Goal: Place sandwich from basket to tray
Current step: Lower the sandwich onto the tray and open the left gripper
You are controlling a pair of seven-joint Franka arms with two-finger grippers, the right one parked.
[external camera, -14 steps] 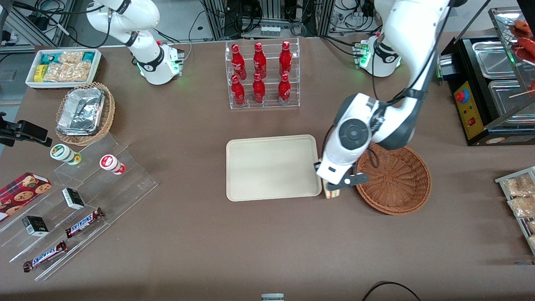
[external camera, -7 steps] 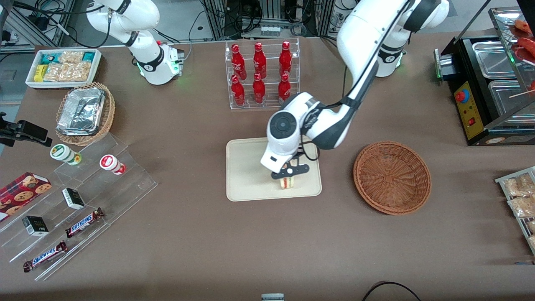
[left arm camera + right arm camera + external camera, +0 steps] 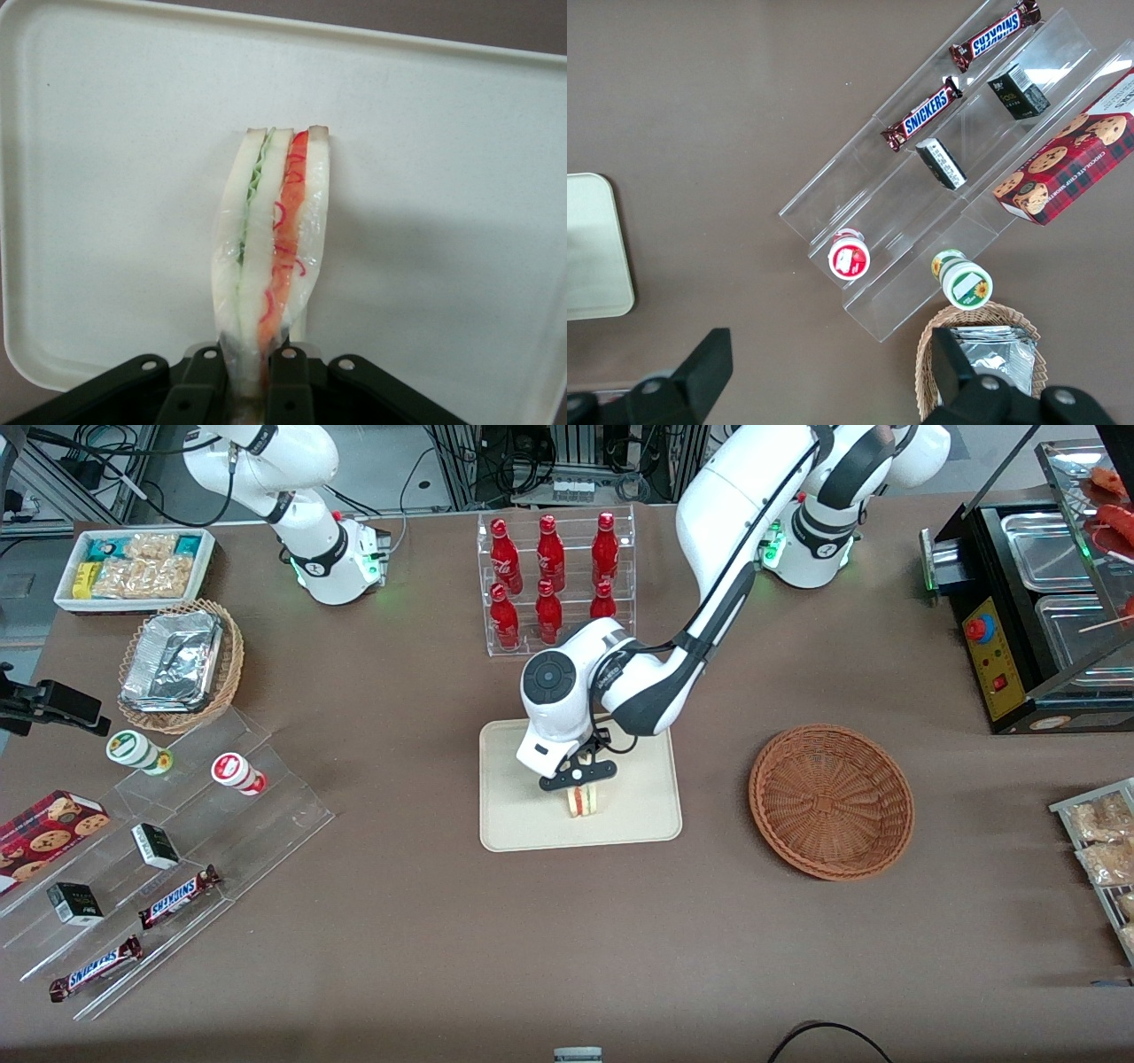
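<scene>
From my remote station I read the gripper as clenched on the sandwich. In the left wrist view the gripper has both black fingers pressed against the wrapped wedge at one end, and the sandwich extends away from them with its layered edge facing the camera: pale bread slices, a green filling layer and a red filling layer under clear wrap.

The sandwich is positioned over the tray, within its rim, in the half of the tray nearer the front camera. I cannot tell whether its lower edge is touching the tray surface or is just above it. In the left wrist view the tray fills the background all around the wedge, with its rounded corner and low rim visible.

The left arm reaches down from its base toward the tray, with the wrist housing above the tray edge farther from the front camera.

The basket sits on the brown table toward the working arm's end, well apart from the tray, with nothing visible in it.

The bottle rack with red bottles stands farther from the front camera than the tray. Toward the parked arm's end lie the clear stepped display with candy bars and the tan foil basket.
</scene>
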